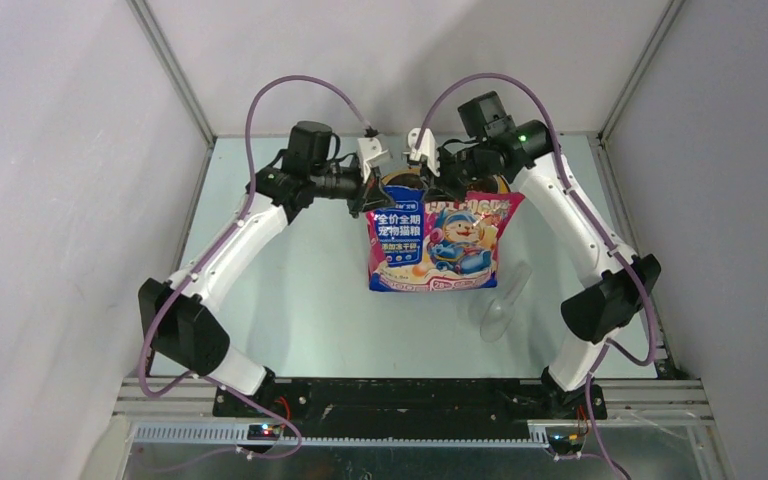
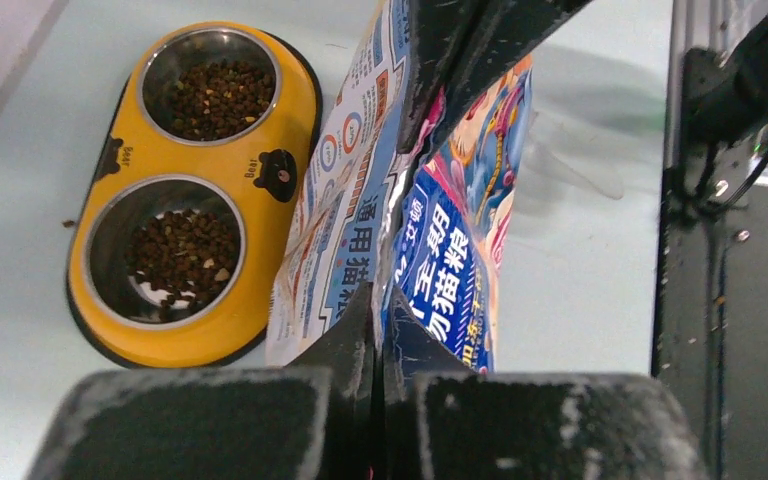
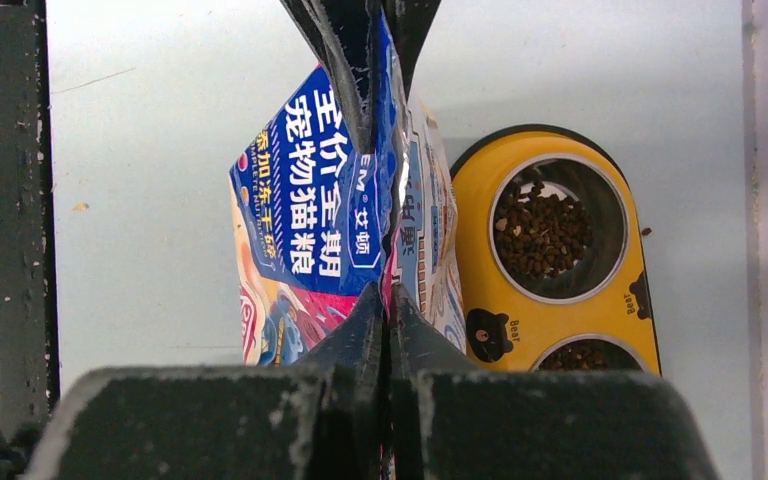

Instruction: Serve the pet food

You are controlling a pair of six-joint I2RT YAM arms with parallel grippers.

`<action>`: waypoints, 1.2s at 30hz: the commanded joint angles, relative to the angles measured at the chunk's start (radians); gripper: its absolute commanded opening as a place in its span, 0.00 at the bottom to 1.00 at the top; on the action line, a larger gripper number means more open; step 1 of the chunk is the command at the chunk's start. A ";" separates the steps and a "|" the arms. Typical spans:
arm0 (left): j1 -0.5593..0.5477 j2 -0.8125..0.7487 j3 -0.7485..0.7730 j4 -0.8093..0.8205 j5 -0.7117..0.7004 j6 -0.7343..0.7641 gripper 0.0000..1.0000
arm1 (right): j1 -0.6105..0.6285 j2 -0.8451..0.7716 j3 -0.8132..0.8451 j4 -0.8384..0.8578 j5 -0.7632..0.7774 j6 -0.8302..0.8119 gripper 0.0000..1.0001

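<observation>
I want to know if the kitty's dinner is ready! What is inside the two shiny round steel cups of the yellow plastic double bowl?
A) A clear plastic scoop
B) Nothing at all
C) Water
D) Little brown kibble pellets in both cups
D: in the left wrist view, little brown kibble pellets lie in both round steel cups of the yellow plastic double bowl.

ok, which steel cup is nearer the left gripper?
The cup low in the left wrist view, closest to the left gripper; the other cup sits at the yellow bowl's far end.
</observation>
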 commanded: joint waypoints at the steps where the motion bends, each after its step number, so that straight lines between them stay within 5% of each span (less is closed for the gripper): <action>1: 0.105 -0.052 -0.034 0.135 -0.056 -0.198 0.00 | -0.087 -0.072 0.021 -0.127 0.052 -0.035 0.00; 12: 0.134 -0.068 -0.070 0.131 -0.037 -0.224 0.00 | -0.214 -0.157 -0.064 -0.193 0.093 -0.100 0.00; 15: 0.134 -0.065 -0.067 0.128 -0.039 -0.222 0.00 | -0.225 -0.169 -0.078 -0.197 0.103 -0.106 0.07; 30: 0.145 -0.047 -0.040 0.098 -0.050 -0.203 0.00 | -0.328 -0.198 -0.107 -0.315 0.139 -0.210 0.00; 36: 0.150 -0.038 -0.025 0.077 -0.048 -0.191 0.00 | -0.362 -0.205 -0.121 -0.342 0.176 -0.246 0.10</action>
